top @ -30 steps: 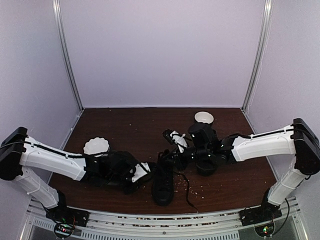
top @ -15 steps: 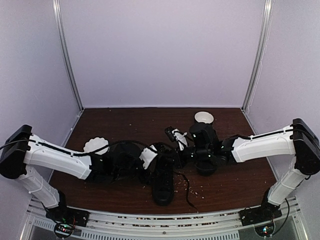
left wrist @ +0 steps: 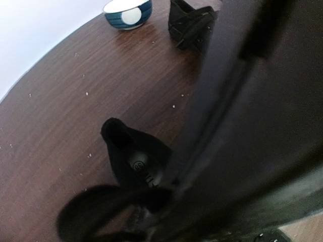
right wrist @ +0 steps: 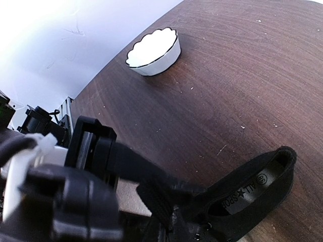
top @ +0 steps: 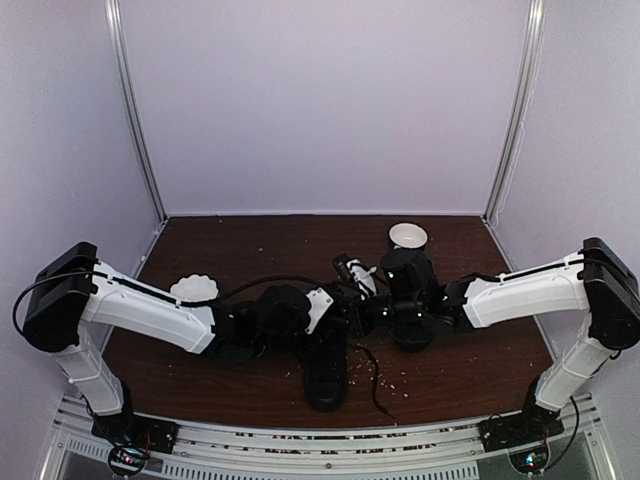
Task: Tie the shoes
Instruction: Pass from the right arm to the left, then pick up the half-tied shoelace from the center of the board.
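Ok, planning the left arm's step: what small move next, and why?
Probably draw the left gripper slightly back from the shoe: its wrist view is mostly filled by a dark blur, and the lace loop at the lower left is blurred too. The right gripper is shut close by.

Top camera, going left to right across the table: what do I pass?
Left to right: scalloped white bowl → black shoe near the front edge → round bowl at the back.

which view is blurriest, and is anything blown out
Left wrist: a dark out-of-focus mass fills the right side; blue bowl and table are sharp. Right wrist: wall at top left blown out white. Top external: evenly lit, black shoe shows little detail.
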Controlling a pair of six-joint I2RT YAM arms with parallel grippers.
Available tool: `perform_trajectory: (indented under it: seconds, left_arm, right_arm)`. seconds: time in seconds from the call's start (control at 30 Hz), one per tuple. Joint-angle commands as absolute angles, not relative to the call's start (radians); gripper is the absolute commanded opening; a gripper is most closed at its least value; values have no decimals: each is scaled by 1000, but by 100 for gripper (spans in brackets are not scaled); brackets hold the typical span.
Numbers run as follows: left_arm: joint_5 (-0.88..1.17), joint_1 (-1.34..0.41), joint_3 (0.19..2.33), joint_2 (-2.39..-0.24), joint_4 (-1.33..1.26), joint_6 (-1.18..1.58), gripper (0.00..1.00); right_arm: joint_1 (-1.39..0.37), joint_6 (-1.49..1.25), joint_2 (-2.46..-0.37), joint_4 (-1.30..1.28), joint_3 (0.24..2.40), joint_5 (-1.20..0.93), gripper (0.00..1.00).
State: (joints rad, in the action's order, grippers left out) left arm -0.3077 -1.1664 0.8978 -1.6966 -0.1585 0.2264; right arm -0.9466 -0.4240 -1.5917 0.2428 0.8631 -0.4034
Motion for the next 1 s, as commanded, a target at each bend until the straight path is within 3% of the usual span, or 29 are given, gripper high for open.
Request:
perform_trajectory:
  seconds: [0.0,0.17,0.4,0.47,0.57,0.77,0.97]
  left_arm:
    - [-287,-1149,919,-1697,-170,235,22]
    - [-249,-1124,876,-1668,-222,247,0]
    - [-214,-1120,863,-1661,-243,236,0]
    - [-217,-1120,859,-1656,-245,235,0]
    - [-219,-1120,850,-1649,-252,235,0]
    - [-210,-1120,853,-1653,-253,225,0]
    - [-204,-1120,860,-1658,-247,221,0]
  right_arm:
    - [-945,-424,-1592,260,863,-394,0]
    - [-946,-420,-1589,252,870,-395,0]
    - [-944,-407,-1581,212,887,-390,0]
    - [-943,-387,-1561,142,898,-361,15]
    - [-944,-357,-1493,-5,890,-269,30]
    - [-973,-406,-1353,-295,808,-87,43]
    - [-1141,-485,-1358,-458,767,-42,54]
